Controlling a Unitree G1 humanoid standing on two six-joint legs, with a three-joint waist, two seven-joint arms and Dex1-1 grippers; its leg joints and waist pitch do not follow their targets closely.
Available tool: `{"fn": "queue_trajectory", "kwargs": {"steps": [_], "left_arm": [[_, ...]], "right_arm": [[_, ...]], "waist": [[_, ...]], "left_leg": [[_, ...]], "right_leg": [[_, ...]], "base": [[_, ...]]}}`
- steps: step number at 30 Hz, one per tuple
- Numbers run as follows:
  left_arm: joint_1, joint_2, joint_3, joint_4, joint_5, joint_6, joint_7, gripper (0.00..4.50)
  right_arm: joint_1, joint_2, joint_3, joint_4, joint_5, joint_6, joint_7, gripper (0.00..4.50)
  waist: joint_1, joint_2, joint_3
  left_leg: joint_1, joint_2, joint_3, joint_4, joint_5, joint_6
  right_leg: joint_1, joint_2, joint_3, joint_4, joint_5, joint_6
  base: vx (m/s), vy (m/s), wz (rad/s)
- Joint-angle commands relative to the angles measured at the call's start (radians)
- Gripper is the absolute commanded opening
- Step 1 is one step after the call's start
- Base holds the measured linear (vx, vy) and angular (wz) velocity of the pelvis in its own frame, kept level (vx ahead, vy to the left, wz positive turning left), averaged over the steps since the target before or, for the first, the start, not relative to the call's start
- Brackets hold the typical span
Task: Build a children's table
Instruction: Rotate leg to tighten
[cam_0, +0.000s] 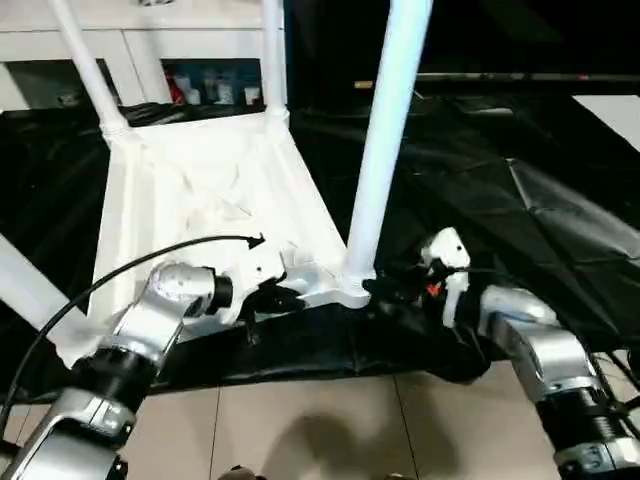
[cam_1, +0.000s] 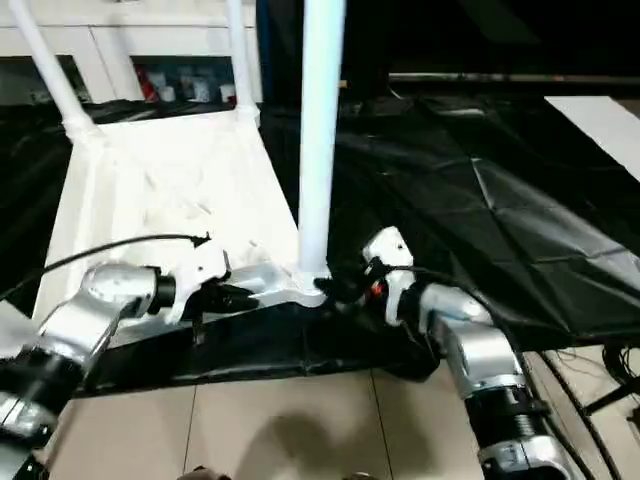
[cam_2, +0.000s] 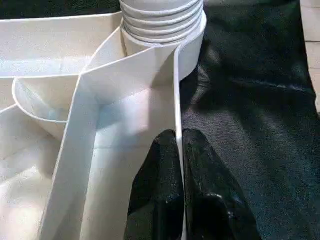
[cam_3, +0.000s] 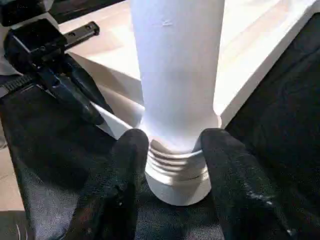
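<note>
The white tabletop (cam_0: 200, 180) lies upside down on a black sheet, ribbed underside up, with tube legs rising from its corner sockets. The nearest leg (cam_0: 385, 130) stands in the near right corner socket (cam_0: 350, 290), its threaded base (cam_3: 175, 160) showing above the socket's collar. My left gripper (cam_0: 285, 297) is shut on the tabletop's thin side rim (cam_2: 176, 75) just beside that corner, one finger on each face of the rim. My right gripper (cam_0: 385, 290) straddles the base of the leg, its fingers (cam_3: 130, 165) apart and close on either side of the threads.
The black sheet (cam_0: 520, 200) covers the floor under and to the right of the tabletop. Tiled floor (cam_0: 320, 420) lies in front of it. A white cabinet with glass doors (cam_0: 150, 40) stands behind. A black cable (cam_0: 130, 265) arcs over my left forearm.
</note>
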Motion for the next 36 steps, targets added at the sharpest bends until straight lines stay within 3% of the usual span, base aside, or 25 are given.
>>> {"fn": "queue_trajectory", "kwargs": {"steps": [1, 9, 10, 15, 20, 27, 28, 30, 32, 34, 36], "left_arm": [[-0.021, -0.034, -0.003, -0.003, -0.058, -0.020, -0.039, 0.00], [-0.064, -0.048, 0.005, 0.076, -0.031, -0.062, -0.037, 0.00], [-0.068, -0.051, 0.007, 0.084, -0.028, -0.069, -0.031, 0.00], [-0.076, -0.056, 0.015, 0.110, -0.036, -0.066, -0.048, 0.00], [-0.076, -0.063, 0.031, 0.137, -0.047, -0.080, -0.051, 0.00], [-0.077, -0.072, 0.049, 0.158, -0.059, -0.089, -0.045, 0.00], [-0.078, -0.072, 0.052, 0.158, -0.062, -0.086, -0.049, 0.29], [-0.081, -0.076, 0.059, 0.160, -0.067, -0.081, -0.044, 0.29], [-0.083, -0.077, 0.062, 0.161, -0.068, -0.079, -0.040, 0.60], [-0.087, -0.078, 0.058, 0.165, -0.048, -0.103, -0.022, 0.68], [-0.090, -0.076, 0.046, 0.173, -0.031, -0.113, -0.017, 0.68]], "right_arm": [[-0.020, 0.004, 0.021, 0.015, -0.007, -0.018, 0.017, 2.28], [-0.034, 0.002, 0.016, 0.067, -0.051, -0.084, -0.019, 2.98], [-0.039, 0.005, 0.015, 0.075, -0.050, -0.086, -0.019, 3.06], [-0.063, 0.019, 0.020, 0.116, -0.060, -0.105, -0.027, 3.52], [-0.091, 0.033, 0.028, 0.166, -0.076, -0.136, -0.031, 3.52], [-0.113, 0.041, 0.028, 0.210, -0.085, -0.167, -0.030, 3.52], [-0.114, 0.042, 0.028, 0.213, -0.086, -0.169, -0.029, 3.54], [-0.118, 0.043, 0.027, 0.221, -0.088, -0.174, -0.027, 3.54], [-0.120, 0.043, 0.026, 0.225, -0.088, -0.176, -0.026, 3.54], [-0.123, 0.045, 0.027, 0.233, -0.090, -0.183, -0.022, 3.54], [-0.121, 0.048, 0.028, 0.235, -0.093, -0.188, -0.019, 3.54]], "waist": [[0.002, -0.022, -0.068], [0.007, -0.020, -0.069], [0.007, -0.008, -0.069], [0.005, -0.015, -0.067], [0.004, -0.022, -0.069], [0.006, -0.023, -0.068], [0.006, -0.023, -0.067], [0.006, -0.027, -0.066], [0.010, -0.019, -0.070], [0.004, -0.022, -0.069], [0.000, -0.026, -0.073]], "left_leg": [[0.010, 0.012, 0.004, -0.062, -0.195, 0.032], [0.010, 0.012, 0.005, -0.061, -0.190, 0.034], [0.011, 0.011, 0.004, -0.061, -0.197, 0.031], [0.012, 0.013, 0.003, -0.063, -0.226, 0.022], [0.009, 0.012, 0.004, -0.062, -0.211, 0.029], [0.010, 0.013, 0.005, -0.063, -0.206, 0.036], [0.009, 0.013, 0.005, -0.063, -0.208, 0.036], [0.009, 0.012, 0.006, -0.063, -0.215, 0.035], [0.014, 0.016, 0.006, -0.062, -0.212, 0.032], [0.007, 0.018, 0.003, -0.067, -0.216, 0.030], [0.008, 0.018, 0.003, -0.066, -0.210, 0.032]], "right_leg": [[0.042, -0.062, 0.034, -0.080, -0.287, -0.179], [0.041, -0.062, 0.033, -0.079, -0.275, -0.184], [0.041, -0.063, 0.033, -0.080, -0.284, -0.186], [0.041, -0.064, 0.032, -0.086, -0.332, -0.175], [0.042, -0.065, 0.031, -0.083, -0.315, -0.181], [0.040, -0.065, 0.031, -0.083, -0.321, -0.175], [0.041, -0.066, 0.031, -0.083, -0.327, -0.175], [0.039, -0.066, 0.030, -0.084, -0.346, -0.172], [0.037, -0.068, 0.030, -0.083, -0.322, -0.188], [0.042, -0.065, 0.028, -0.079, -0.278, -0.197], [0.044, -0.065, 0.028, -0.073, -0.226, -0.204]], "base": [[0.000, 0.000, 0.00], [0.000, 0.000, 0.00], [0.000, 0.000, 0.00], [0.000, 0.000, 0.00], [0.000, 0.000, 0.00], [0.000, 0.000, 0.00], [0.000, 0.000, 0.00], [0.000, 0.000, 0.00], [0.000, 0.000, 0.00], [0.000, 0.000, 0.00], [0.000, 0.000, 0.00]]}}
